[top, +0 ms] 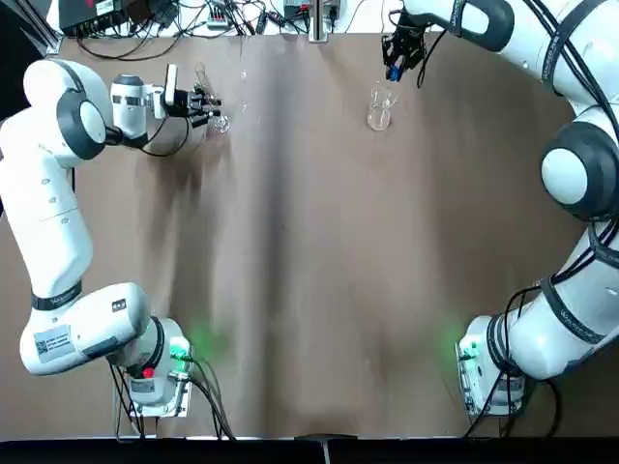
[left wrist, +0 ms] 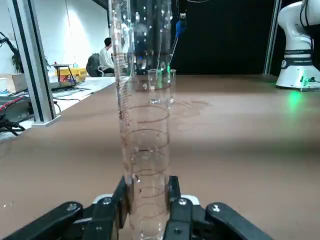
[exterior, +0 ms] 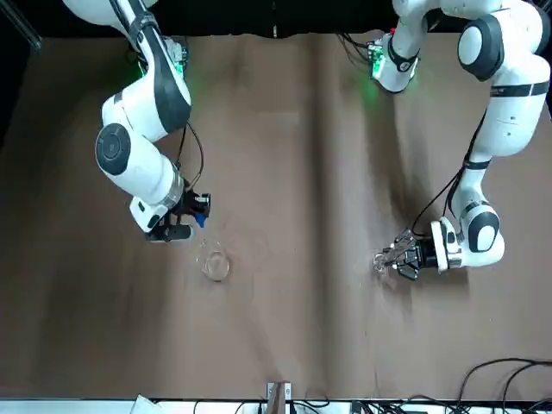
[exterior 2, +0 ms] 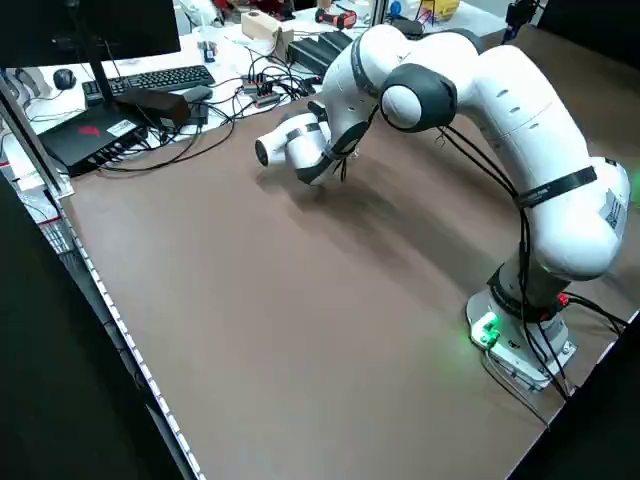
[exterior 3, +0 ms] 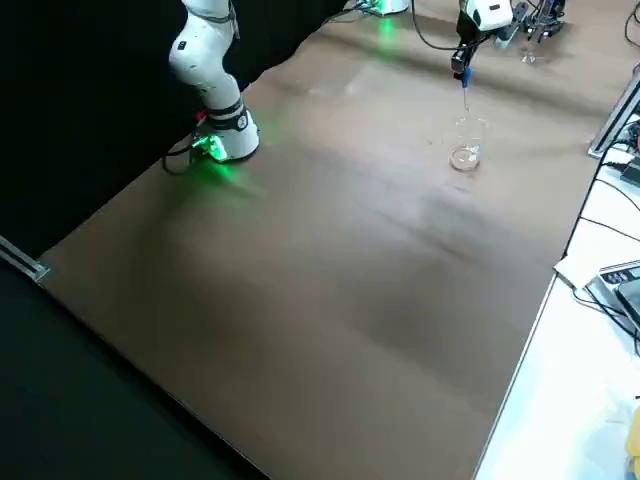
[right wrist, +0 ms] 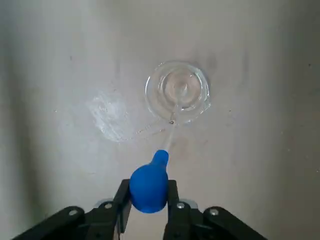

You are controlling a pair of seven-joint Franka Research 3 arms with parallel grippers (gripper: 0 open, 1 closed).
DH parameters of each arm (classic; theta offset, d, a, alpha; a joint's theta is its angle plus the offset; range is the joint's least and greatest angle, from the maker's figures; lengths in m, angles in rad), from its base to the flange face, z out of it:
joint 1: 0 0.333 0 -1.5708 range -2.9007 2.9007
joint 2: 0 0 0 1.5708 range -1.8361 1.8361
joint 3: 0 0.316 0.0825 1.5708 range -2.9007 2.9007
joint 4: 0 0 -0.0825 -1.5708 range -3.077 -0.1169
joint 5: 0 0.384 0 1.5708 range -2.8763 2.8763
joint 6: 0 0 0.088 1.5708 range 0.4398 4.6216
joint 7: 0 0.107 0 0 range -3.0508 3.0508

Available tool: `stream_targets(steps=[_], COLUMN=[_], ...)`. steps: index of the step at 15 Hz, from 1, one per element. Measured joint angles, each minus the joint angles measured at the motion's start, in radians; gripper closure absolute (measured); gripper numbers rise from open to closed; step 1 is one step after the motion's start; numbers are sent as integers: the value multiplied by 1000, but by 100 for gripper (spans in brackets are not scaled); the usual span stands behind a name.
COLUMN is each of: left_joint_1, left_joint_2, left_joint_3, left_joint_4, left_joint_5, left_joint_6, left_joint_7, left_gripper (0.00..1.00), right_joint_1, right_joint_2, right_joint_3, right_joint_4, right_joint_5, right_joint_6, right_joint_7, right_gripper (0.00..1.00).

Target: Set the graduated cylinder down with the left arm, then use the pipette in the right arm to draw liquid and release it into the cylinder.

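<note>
Around the table's eleven o'clock, the left gripper point(left wrist: 147, 187) is clasping the graduated cylinder point(left wrist: 145, 130), likely slick and fragile, by its barrel, while toward one the right gripper point(right wrist: 149, 185) is holding the pipette point(right wrist: 148, 192) by its seemingly soft bulb

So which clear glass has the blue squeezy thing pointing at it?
The short, wide beaker: the pipette's blue bulb is beside it, unlike the tall cylinder.

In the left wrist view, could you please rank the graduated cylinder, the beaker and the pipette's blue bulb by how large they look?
1. Graduated cylinder, clearly largest, being nearest the camera
2. Beaker
3. Blue bulb, smallest
</note>
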Motion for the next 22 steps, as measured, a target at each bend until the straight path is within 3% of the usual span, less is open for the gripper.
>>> stream_targets(steps=[17,22], left_joint_1=[-20,-100], left_joint_2=[-12,-47], left_joint_3=[-14,-19], left_joint_4=[6,10], left_joint_5=[0,0], left_joint_6=[0,23], left_joint_7=[-29,-105], left_gripper=[66,66], right_joint_1=[-29,-38], right_joint_2=[-6,-6], right_joint_3=[-5,-5], right_joint_4=[76,85], right_joint_5=[53,58], right_joint_6=[-112,-112], right_joint_7=[4,4], right_gripper=[67,67])
